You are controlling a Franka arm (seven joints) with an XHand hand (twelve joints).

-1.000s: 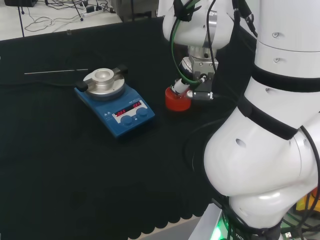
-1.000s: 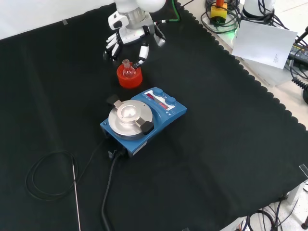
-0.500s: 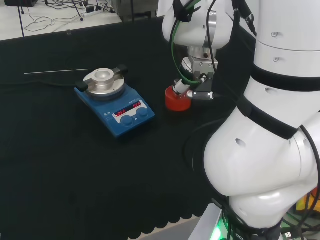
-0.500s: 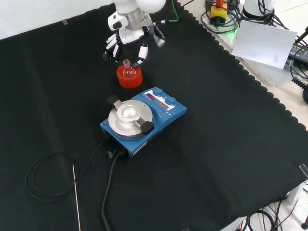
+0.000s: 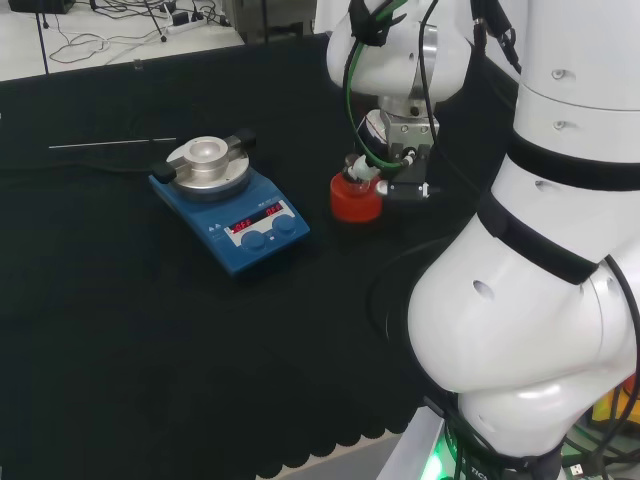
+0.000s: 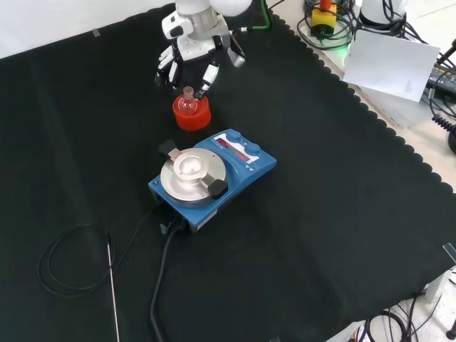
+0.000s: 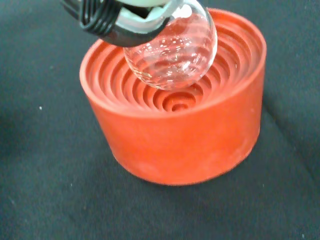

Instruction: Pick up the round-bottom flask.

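Black and white fingers curl around the neck of a clear round-bottom flask, pinching it from both sides. The hand reaches down from the top of the front view, at the end of a white robot arm. In the wrist view, the glass bulb of the flask sits raised above the ribbed hollow of a red stand, with the stand's concentric rings visible beneath and through the glass; a dark ribbed fingertip grips the flask at its top. The red stand rests on black cloth. Just in front of it in the front view sits a blue stirrer plate with a round metal top. A thin rod and a looped black cable lie together, near the lower left of the front view.
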